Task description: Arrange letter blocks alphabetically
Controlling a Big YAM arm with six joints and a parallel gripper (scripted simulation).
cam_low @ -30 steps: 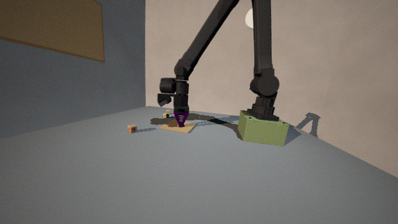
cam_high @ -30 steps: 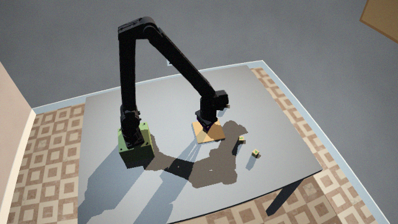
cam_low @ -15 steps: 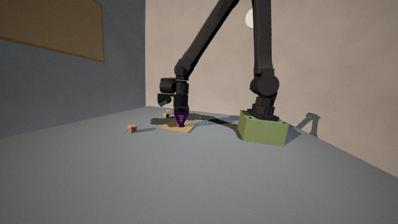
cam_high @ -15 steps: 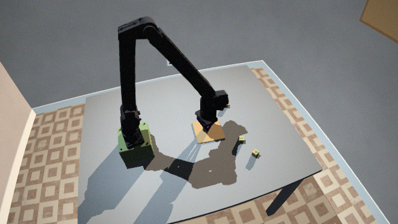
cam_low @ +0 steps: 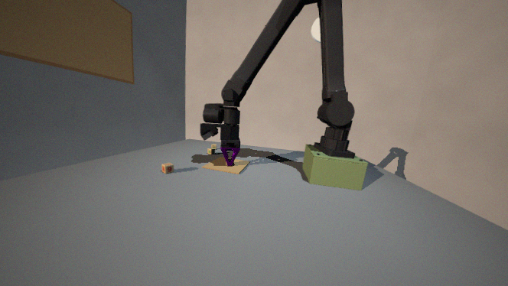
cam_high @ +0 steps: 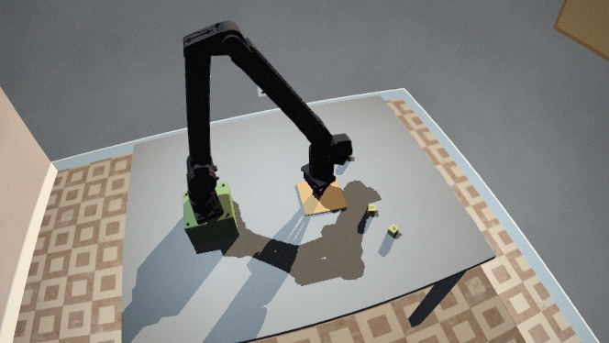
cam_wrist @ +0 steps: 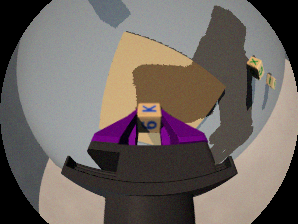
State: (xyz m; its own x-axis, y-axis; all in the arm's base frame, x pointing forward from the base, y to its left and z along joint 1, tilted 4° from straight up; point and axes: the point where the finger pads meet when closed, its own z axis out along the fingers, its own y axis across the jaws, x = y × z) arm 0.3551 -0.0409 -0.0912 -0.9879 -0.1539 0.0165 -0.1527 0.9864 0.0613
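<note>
One cubic block marked K (cam_wrist: 149,110) sits between the gripper's (cam_high: 320,193) (cam_low: 229,164) (cam_wrist: 149,116) angular purple fingers, slightly parted and gripping it over the thin, tan square mat (cam_high: 332,202) (cam_low: 238,169) (cam_wrist: 170,90).

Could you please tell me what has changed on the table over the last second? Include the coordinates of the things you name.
Nothing visibly changed. The arm (cam_high: 198,101) (cam_low: 333,50), its pincer (cam_high: 320,194) (cam_low: 229,164) (cam_wrist: 149,113), the mat (cam_high: 337,202) (cam_low: 242,167) (cam_wrist: 115,75) and the loose block with red markings (cam_low: 167,168) all stayed put.
</note>
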